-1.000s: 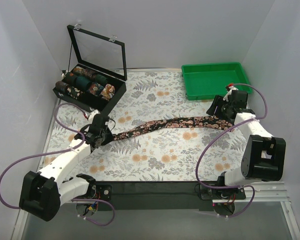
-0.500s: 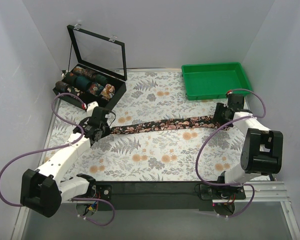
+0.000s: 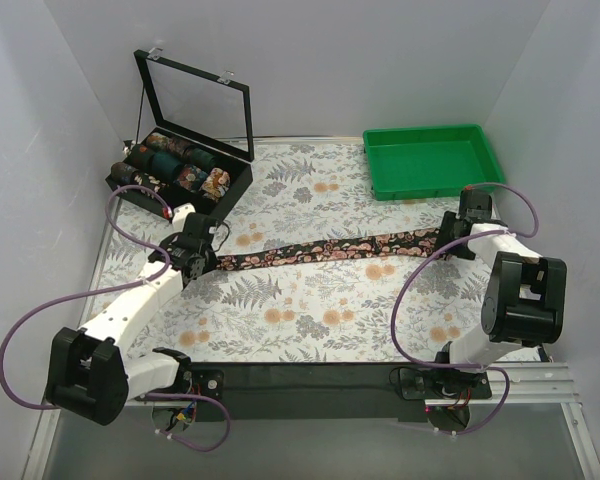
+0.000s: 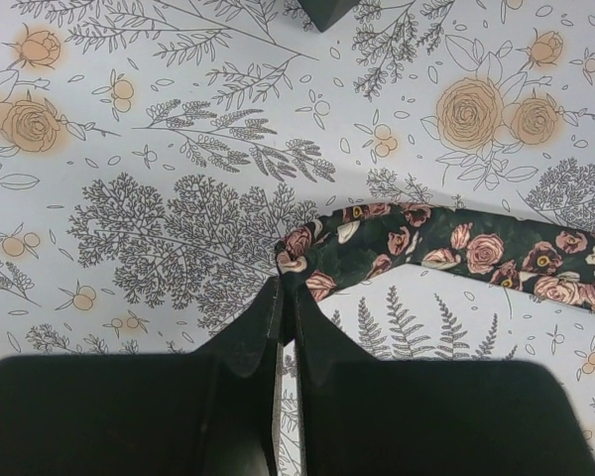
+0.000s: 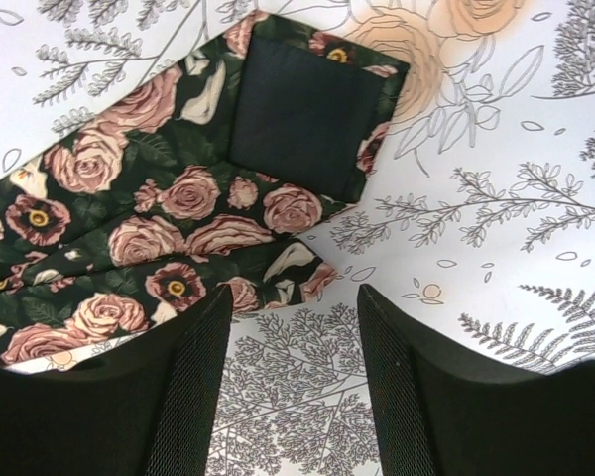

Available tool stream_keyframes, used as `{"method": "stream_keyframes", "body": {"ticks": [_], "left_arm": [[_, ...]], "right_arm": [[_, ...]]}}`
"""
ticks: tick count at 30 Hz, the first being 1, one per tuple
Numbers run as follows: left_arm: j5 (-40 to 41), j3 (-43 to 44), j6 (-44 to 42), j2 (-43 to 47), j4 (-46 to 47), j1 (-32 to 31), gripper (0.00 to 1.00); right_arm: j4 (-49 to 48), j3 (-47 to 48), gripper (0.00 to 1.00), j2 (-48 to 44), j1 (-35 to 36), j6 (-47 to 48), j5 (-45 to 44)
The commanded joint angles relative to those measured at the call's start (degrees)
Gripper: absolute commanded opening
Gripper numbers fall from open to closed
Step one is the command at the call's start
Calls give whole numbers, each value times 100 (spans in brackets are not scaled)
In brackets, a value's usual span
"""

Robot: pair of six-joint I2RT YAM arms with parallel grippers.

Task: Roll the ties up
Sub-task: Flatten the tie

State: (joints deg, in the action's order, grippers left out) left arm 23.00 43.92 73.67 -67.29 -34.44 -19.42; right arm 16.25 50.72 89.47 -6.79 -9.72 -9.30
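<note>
A long dark tie (image 3: 330, 247) with pink roses lies stretched across the floral table cover. My left gripper (image 3: 204, 259) is shut on its narrow end (image 4: 312, 260), the jaws pressed together (image 4: 286, 286) over the fabric's tip. The wide end (image 5: 159, 248) lies at the right, folded back so its dark lining (image 5: 297, 109) shows. My right gripper (image 3: 458, 236) hovers over that end, open (image 5: 293, 297). It holds nothing, and the tie's corner lies between the fingertips, nearer the right one.
A black box (image 3: 238, 180) with a raised glass lid stands at the back left and holds several rolled ties (image 3: 180, 170). Its corner (image 4: 327, 8) shows at the top of the left wrist view. A green tray (image 3: 432, 160) sits at the back right.
My left gripper has drawn the narrow end left and a little away, pulling the tie straighter. My right gripper has shifted right and nearer, to the wide end, its jaws slightly narrower.
</note>
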Motion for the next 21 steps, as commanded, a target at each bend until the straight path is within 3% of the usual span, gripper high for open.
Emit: {"method": "stream_keyframes", "body": {"ticks": [1, 12, 17, 20, 21], "left_arm": [[-129, -120, -125, 145, 279, 52, 4], [-366, -279, -248, 471, 517, 289, 4], [-419, -314, -292, 541, 552, 360, 4], [-455, -323, -318, 576, 561, 395, 4], [-455, -332, -327, 585, 578, 421, 4]], "right_arm": [[-122, 26, 50, 70, -147, -145, -2], [-456, -115, 45, 466, -472, -118, 525], [-509, -150, 36, 492, -499, -48, 684], [-509, -141, 25, 431, -499, -4, 702], [-518, -133, 16, 405, -499, 13, 710]]}}
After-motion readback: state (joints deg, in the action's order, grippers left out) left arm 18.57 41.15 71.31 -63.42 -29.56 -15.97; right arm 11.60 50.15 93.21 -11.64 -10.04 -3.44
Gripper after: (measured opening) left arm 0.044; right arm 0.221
